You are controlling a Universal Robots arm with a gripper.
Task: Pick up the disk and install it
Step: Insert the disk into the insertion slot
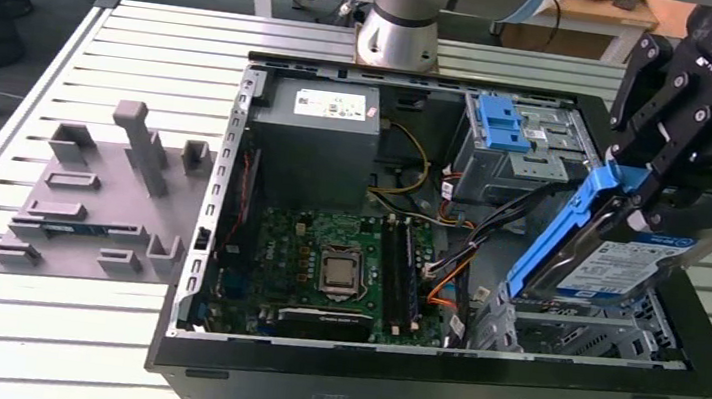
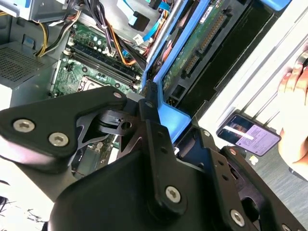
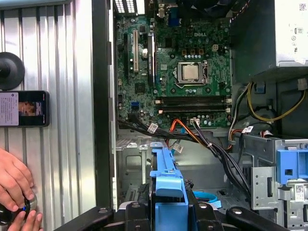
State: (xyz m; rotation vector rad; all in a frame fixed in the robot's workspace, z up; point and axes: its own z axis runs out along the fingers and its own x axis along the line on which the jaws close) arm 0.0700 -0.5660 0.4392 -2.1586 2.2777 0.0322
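Gripping the disk point(image 1: 611, 257) by its blue frame, the hand point(image 1: 660, 184) holds it tilted above the open computer case point(image 1: 229, 366).

the end effector point(image 3: 166, 211) grips the blue frame of the disk point(image 3: 167, 180) on both sides, above the metal bay point(image 3: 139, 163) inside the open computer case point(image 3: 102, 96). beyond it lies the motherboard point(image 3: 168, 62) with its bare processor point(image 3: 191, 72), and black and orange cables point(image 3: 202, 137) cross toward a blue latch point(image 3: 291, 166). a grey power supply point(image 3: 274, 33) sits in a corner of the case. outside the case, on the slatted table point(image 3: 62, 144), lie a phone point(image 3: 24, 109) and a person's hand point(image 3: 14, 185).
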